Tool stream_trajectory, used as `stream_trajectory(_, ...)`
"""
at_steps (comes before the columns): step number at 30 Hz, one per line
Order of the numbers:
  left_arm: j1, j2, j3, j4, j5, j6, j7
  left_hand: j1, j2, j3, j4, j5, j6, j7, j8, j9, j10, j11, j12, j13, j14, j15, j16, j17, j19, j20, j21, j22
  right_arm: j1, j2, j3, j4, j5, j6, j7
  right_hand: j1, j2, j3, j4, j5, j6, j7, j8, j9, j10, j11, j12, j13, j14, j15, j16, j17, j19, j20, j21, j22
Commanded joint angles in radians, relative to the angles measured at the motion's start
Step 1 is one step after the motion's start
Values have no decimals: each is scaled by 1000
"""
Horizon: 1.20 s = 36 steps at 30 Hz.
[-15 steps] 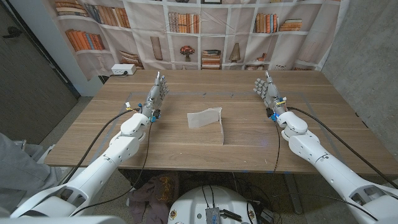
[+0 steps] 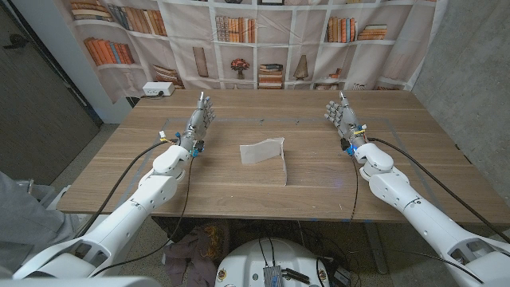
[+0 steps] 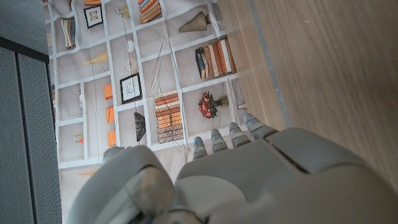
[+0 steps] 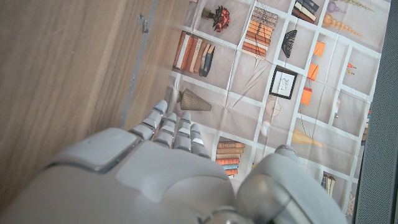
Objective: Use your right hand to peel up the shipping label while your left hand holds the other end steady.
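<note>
The shipping label (image 2: 265, 154) is a pale sheet in the middle of the wooden table (image 2: 239, 187). Its right part curls up off the wood, and a strip runs down towards the front edge. My left hand (image 2: 202, 117) stands far to the label's left, fingers straight and apart, holding nothing. My right hand (image 2: 340, 114) stands far to the label's right in the same pose, holding nothing. The palm of the left hand (image 3: 249, 180) and the palm of the right hand (image 4: 155, 180) show in their wrist views, fingers stretched towards the backdrop.
A bookshelf-print curtain (image 2: 263, 40) hangs behind the table's far edge. A white power strip (image 2: 159, 89) sits at the back left corner. Thin tape lines (image 2: 263, 121) mark a rectangle on the tabletop. Black cables trail along both arms.
</note>
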Motion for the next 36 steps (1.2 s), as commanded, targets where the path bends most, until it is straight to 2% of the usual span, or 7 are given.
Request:
stream_trajectory(1, 34, 14, -22, -26, -29, 7, 8, 2, 10, -8, 2, 6, 0, -6, -1, 5, 2, -12, 2, 2, -6, -50, 4, 2, -9, -2, -1, 2, -13, -3, -1, -32, -18, 7, -23, 14, 2, 5, -7, 2, 0, 12, 1, 1, 11, -4, 10, 5, -3, 8, 2, 4, 6, 7, -6, 2)
stream_trajectory(4, 45, 25, -24, -43, -20, 3, 14, 2, 10, -8, 2, 6, 0, -7, -2, 5, 2, -11, 1, 2, -6, -51, 4, 1, -9, -2, -2, 2, -20, -10, -2, -51, -27, 2, -33, 44, 4, 9, -26, -1, -3, -35, 8, 2, 55, -89, 24, 6, -2, 4, 0, 3, 13, 9, -29, 2)
stream_trajectory(6, 44, 31, -23, -46, -11, 6, 18, 3, 10, -8, 2, 6, 0, -8, -3, 5, 2, -10, 1, 2, -8, -50, 3, 1, -10, -1, -3, 2, -21, -23, -8, -61, -45, 1, -35, 50, 7, 10, -30, -1, -7, -40, 7, 1, 63, -98, 27, 6, -9, -5, -3, 3, 11, 11, -35, 2)
stream_trajectory(26, 83, 37, -39, -134, 2, 21, 96, 6, 12, -9, 2, 8, 4, -8, -8, 5, 6, -9, -2, 2, -9, -50, 2, 1, -9, -2, -8, 3, -16, -119, -15, -119, -136, -27, -30, 122, 22, 31, -70, -5, 23, -14, 27, 3, 72, -54, 29, 10, -23, -9, -5, 3, 11, 7, -67, 3)
stream_trajectory(27, 82, 38, -38, -130, 2, 15, 86, 6, 12, -9, 2, 8, 4, -8, -8, 5, 6, -10, -2, 2, -9, -51, 2, 1, -9, -2, -8, 3, -18, -118, -14, -125, -134, -31, -34, 131, 23, 34, -76, -6, 34, -23, 31, 4, 68, -51, 27, 10, -25, -8, -5, 3, 12, 7, -71, 3)
stream_trajectory(29, 76, 40, -34, -118, 11, 7, 78, 7, 13, -9, 2, 8, 4, -8, -9, 5, 7, -10, -2, 2, -10, -49, 2, 1, -9, -2, -8, 3, -15, -129, -19, -134, -146, -38, -29, 164, 25, 40, -98, -12, 66, -101, 40, 5, 65, -51, 25, 11, -23, 5, -4, 2, 28, 43, -85, 4)
stream_trajectory(36, 77, 67, -46, -122, -17, 27, 36, 8, 14, -9, 2, 8, 21, -5, -6, 5, 23, -13, 1, 2, -9, -46, 2, 1, -8, 1, -11, 3, -16, -160, -27, -193, -202, -70, -62, 181, 28, 42, -109, -16, 88, -138, 43, 6, 32, -43, 13, 12, -35, 18, -6, 3, 21, 74, -103, 5)
